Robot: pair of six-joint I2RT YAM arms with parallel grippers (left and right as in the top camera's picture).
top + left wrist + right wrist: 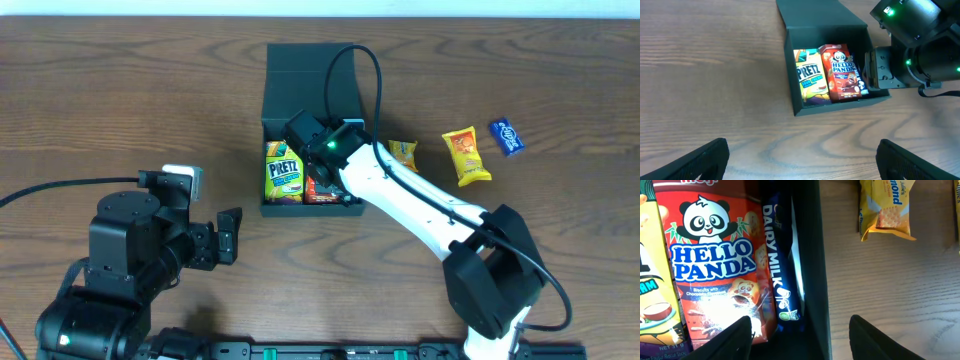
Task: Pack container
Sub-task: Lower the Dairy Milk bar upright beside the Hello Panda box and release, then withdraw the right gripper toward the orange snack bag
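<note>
The black container stands at the table's middle back, its flap lid raised behind it. Inside lie a yellow Pretz packet, a red Hello Panda packet and a blue Dairy Milk bar, which stands on edge against the right wall. My right gripper hangs open over that wall, one finger over Hello Panda and the other outside the box, with nothing held. It shows over the box from above too, right gripper. My left gripper is open over bare wood, well short of the container.
Right of the container lie a yellow biscuit packet, an orange-yellow packet and a small blue packet. The right arm's white link slants from the front right to the box. The left arm's base sits at the front left.
</note>
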